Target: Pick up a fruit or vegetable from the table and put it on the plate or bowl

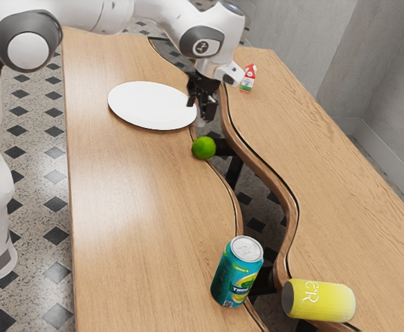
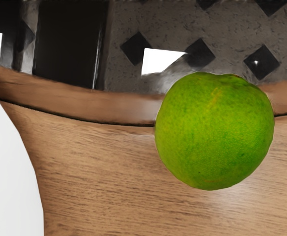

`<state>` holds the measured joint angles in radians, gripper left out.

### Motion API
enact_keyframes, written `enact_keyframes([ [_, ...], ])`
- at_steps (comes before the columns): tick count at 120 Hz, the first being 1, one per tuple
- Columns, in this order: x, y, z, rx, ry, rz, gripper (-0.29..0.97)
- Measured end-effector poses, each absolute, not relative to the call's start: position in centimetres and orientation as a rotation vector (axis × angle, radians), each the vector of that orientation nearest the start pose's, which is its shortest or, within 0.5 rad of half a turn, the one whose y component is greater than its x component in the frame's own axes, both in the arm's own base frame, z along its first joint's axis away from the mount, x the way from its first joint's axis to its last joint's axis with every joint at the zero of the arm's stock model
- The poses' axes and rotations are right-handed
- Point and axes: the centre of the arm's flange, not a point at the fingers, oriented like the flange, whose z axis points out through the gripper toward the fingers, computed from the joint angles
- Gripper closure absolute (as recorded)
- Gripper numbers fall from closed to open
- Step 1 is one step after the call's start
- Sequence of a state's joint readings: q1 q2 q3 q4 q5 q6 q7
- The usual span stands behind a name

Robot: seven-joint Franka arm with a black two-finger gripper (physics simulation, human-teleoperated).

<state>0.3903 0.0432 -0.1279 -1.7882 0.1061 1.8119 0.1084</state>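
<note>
A green lime [image 1: 203, 147] rests on the wooden table near its wavy edge; in the wrist view the lime [image 2: 214, 131] is large and close, just by the table's rim. A flat white plate [image 1: 152, 105] lies on the table up and to the exterior view's left of the lime; its rim [image 2: 11, 187] shows beside the lime in the wrist view. My black gripper [image 1: 200, 113] hangs above the table at the plate's right edge, a short way above and behind the lime, open with nothing between its fingers.
A green soda can [image 1: 236, 271] stands near the table's front edge. A yellow can [image 1: 318, 299] lies on its side on the second table across the gap. A small red-and-white toy house [image 1: 248, 77] sits on that table's far part. Checkered floor shows in the gap.
</note>
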Motion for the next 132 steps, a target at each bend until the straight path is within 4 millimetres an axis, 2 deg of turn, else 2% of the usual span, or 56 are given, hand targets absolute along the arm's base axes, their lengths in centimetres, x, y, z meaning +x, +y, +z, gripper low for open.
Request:
enact_keyframes([
  [11,55.7,15.3,51.1,-3.072,-0.168,0.052,0.00],
  [31,57.6,12.4,48.2,-3.125,-0.062,0.074,0.00],
  [54,57.4,14.5,47.8,-3.146,-0.091,0.059,0.00],
  [70,58.1,16.2,46.0,-3.165,-0.097,0.083,0.00],
  [87,59.8,15.1,44.5,-3.193,-0.019,0.093,0.00],
  [98,60.0,15.6,43.2,-3.208,-0.016,0.112,0.00],
  [124,60.4,15.3,40.8,-3.229,0.016,0.121,0.00],
  [132,60.5,15.3,40.6,-3.230,0.021,0.109,0.08],
])
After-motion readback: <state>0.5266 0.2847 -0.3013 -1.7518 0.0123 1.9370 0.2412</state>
